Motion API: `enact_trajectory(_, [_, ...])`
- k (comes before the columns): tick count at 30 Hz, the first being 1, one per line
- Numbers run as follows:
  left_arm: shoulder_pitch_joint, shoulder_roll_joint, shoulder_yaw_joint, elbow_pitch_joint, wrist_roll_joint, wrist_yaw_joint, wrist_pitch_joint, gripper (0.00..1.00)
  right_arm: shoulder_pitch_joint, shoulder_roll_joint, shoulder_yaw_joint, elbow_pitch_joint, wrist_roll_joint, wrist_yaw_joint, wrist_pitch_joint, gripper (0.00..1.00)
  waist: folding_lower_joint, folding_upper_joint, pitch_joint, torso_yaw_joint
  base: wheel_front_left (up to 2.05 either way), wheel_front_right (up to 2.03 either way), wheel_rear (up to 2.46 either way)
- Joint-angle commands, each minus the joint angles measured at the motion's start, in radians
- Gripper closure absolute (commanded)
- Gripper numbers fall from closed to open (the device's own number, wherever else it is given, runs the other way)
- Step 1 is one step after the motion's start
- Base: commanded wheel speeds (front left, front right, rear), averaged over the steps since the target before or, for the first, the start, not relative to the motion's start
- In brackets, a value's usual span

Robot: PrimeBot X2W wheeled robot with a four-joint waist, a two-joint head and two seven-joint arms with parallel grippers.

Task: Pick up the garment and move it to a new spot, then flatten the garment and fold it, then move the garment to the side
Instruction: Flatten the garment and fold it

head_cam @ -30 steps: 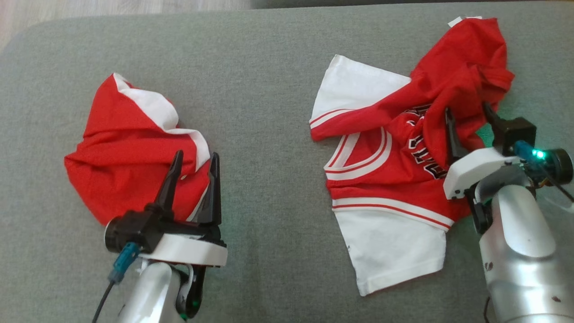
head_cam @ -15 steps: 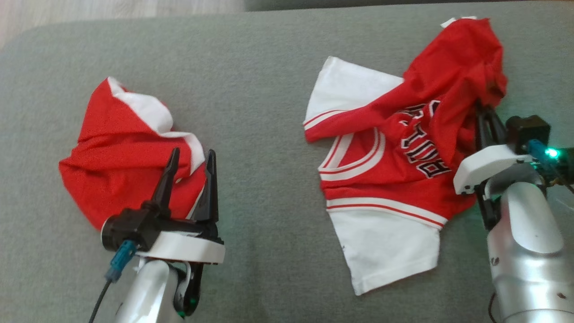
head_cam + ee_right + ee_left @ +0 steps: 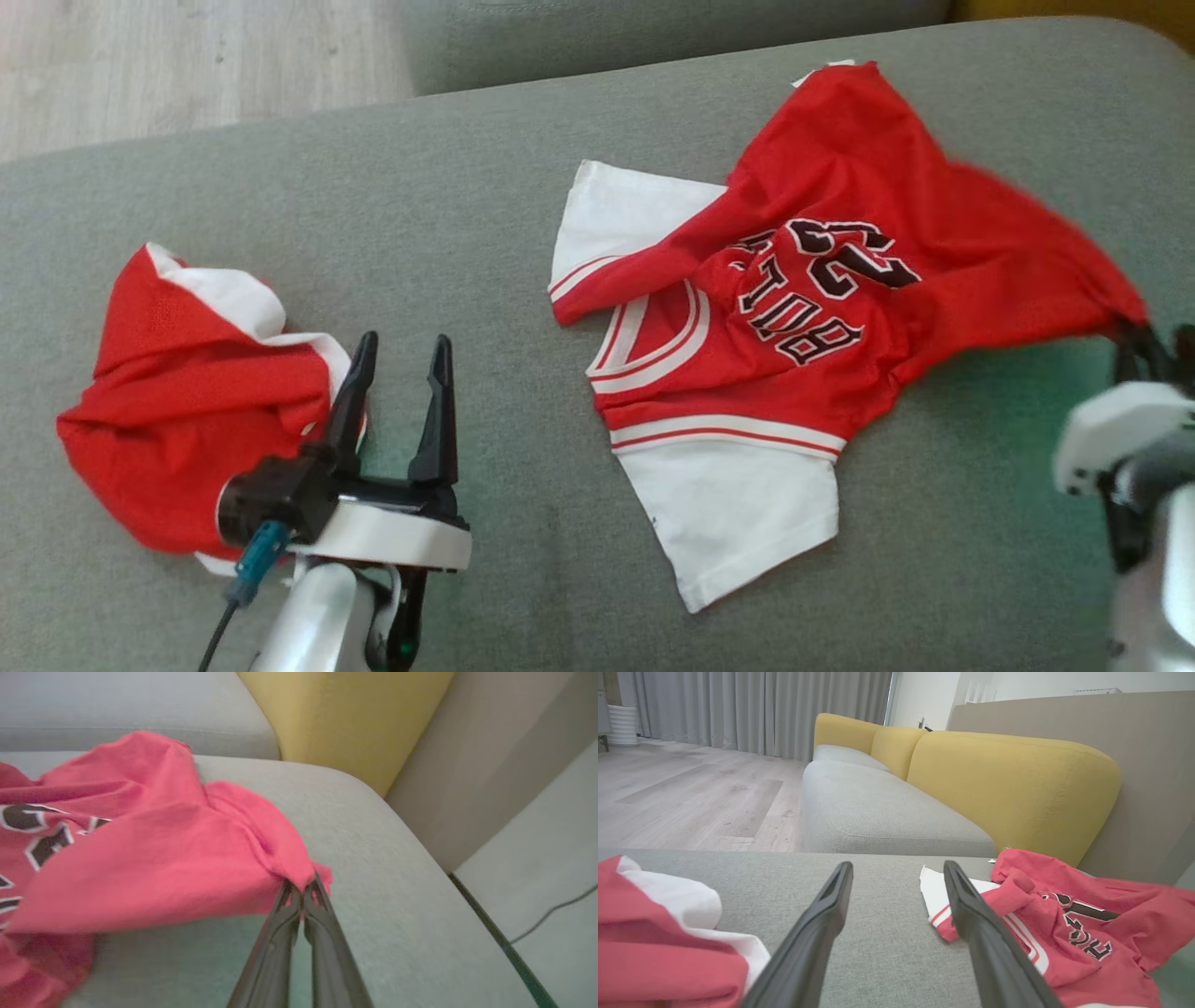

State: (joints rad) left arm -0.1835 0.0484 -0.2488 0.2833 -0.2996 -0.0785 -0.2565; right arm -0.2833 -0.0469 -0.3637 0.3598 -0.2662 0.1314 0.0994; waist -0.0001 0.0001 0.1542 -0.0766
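Observation:
The garment [image 3: 822, 280] is a red jersey with white sleeves and black lettering, lying partly spread on the grey cushion. My right gripper [image 3: 1141, 347] is shut on its red corner at the far right, and the cloth is drawn taut toward it. The right wrist view shows the fingertips [image 3: 301, 889] pinching that corner of the garment [image 3: 140, 858] just above the cushion. My left gripper [image 3: 403, 347] stands open and holds nothing, right of a crumpled red and white bundle [image 3: 177, 401]. In the left wrist view, the left gripper [image 3: 896, 868] points over bare cushion, with the garment [image 3: 1064, 933] to its right.
The grey cushion [image 3: 485, 233] ends in a rounded edge close to the right gripper [image 3: 420, 835]. A yellow sofa back [image 3: 1008, 788] rises beyond it. Wooden floor [image 3: 140, 65] shows past the far left edge. The bundle [image 3: 654, 942] lies left of the left fingers.
My right gripper shut on the garment's crumpled red part and pulled it right and toward me, spreading the jersey out. The camera has shifted. The left gripper stays open.

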Motion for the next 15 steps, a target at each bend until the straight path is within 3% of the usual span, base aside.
enact_trajectory(1, [-0.018,0.002,0.026,-0.035,-0.006,0.006,-0.005,0.00,-0.017,-0.003,0.014,-0.055,-0.014,-0.001,0.018,1.00,0.0001,-0.0001,0.000,-0.003,0.00,0.00,0.00])
enact_trajectory(10, [-0.021,0.002,0.010,-0.031,-0.011,0.004,-0.005,0.00,0.003,-0.003,-0.141,-0.126,-0.051,-0.001,0.131,1.00,0.0001,-0.0001,0.007,0.022,0.00,0.00,0.00])
enact_trajectory(11, [-0.022,0.002,0.011,-0.030,-0.011,0.004,-0.005,0.00,0.000,-0.003,-0.156,-0.127,-0.062,-0.001,0.128,0.73,0.0001,-0.0001,0.007,0.025,0.00,0.00,0.00])
enact_trajectory(12, [-0.024,0.002,0.013,-0.030,-0.010,0.005,-0.005,0.00,-0.014,-0.003,-0.185,-0.125,-0.078,-0.001,0.108,0.00,0.0001,-0.0001,0.010,0.032,0.00,0.00,0.00])
enact_trajectory(15, [-0.025,0.002,0.019,-0.029,-0.007,0.004,-0.005,0.00,-0.029,-0.003,-0.202,-0.120,-0.097,-0.001,0.081,0.00,0.0001,-0.0001,0.009,0.040,0.00,0.00,0.00])
